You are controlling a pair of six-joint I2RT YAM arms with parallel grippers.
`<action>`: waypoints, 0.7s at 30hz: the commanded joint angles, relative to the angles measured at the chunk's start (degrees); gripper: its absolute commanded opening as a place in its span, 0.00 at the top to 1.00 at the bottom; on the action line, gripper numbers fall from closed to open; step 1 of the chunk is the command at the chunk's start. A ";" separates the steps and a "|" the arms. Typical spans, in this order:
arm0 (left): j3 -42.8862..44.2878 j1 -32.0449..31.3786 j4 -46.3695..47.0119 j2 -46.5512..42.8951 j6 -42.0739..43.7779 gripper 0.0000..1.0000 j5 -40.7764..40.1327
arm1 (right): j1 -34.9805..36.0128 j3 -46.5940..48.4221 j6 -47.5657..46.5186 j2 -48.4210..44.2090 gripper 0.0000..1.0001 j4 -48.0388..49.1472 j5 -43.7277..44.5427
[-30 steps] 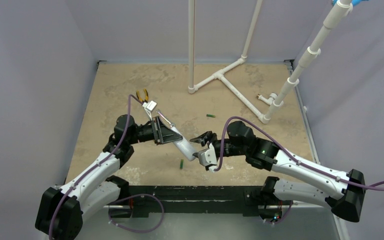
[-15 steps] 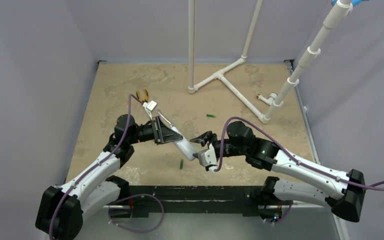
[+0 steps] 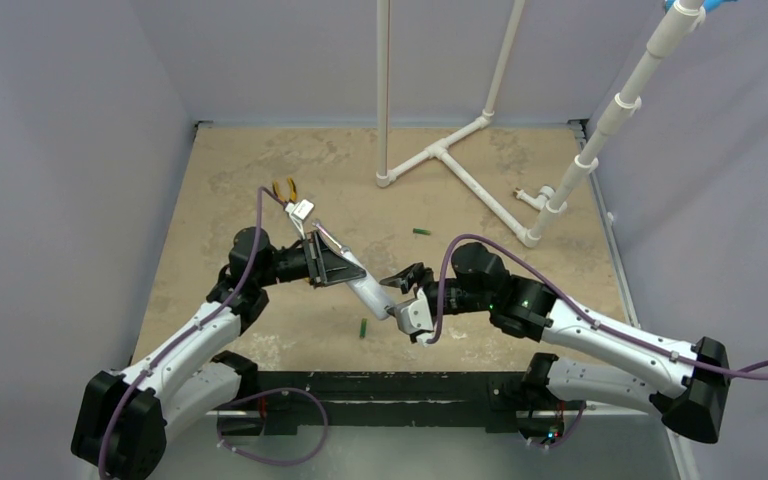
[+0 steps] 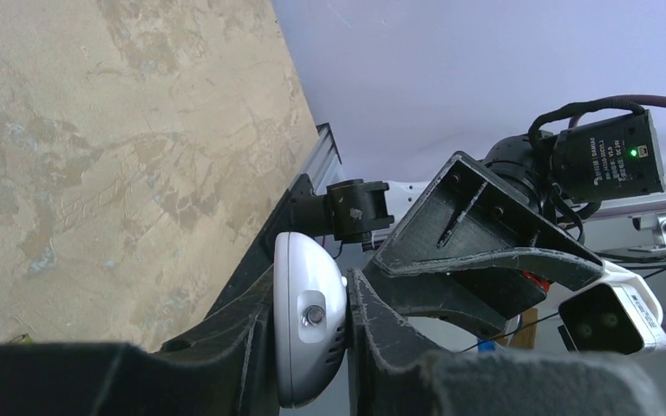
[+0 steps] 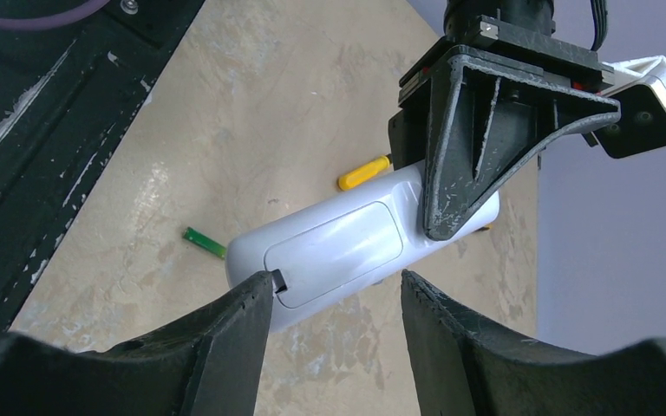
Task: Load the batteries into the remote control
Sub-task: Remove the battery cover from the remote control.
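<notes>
Close to the table's [image 3: 210, 200] front edge, one battery [image 3: 363, 327] is seen lying flat. Just behind it, the remote control [image 3: 372, 295] is clamped by the left gripper [image 3: 332, 268]. Its far end sticks out past the jaws and no btns are seen. The right gripper [image 3: 408, 293] is spread apart astride its free end, w/ one fingertip [image 5: 251, 299] at the back-cover notch. A 2nd battery [image 3: 421, 232] lies mid-table. Label text on the black camera [image 4: 603, 160] can't be read.

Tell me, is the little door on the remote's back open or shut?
Shut: the battery cover sits flush in the remote control, and a battery lies outside on the table.
</notes>
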 commanded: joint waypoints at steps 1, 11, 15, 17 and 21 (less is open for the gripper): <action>3.01 -0.11 3.93 0.04 -0.29 1.00 1.49 | 0.14 0.19 -0.52 0.90 0.45 0.84 0.26; 2.56 -0.11 4.43 0.09 -0.47 1.00 1.52 | 0.15 -0.17 -0.49 1.21 0.45 3.07 3.40; 2.38 -0.11 4.83 0.62 -0.42 1.00 1.61 | 0.17 -0.65 -0.46 0.43 0.45 4.23 3.59; 1.95 -0.11 5.55 0.93 -0.73 1.00 1.70 | 0.18 -1.08 -0.27 0.04 0.45 5.25 4.00; 1.29 -0.11 7.22 1.78 -1.52 1.00 1.87 | 0.15 -1.39 -0.13 -0.88 0.44 5.72 4.34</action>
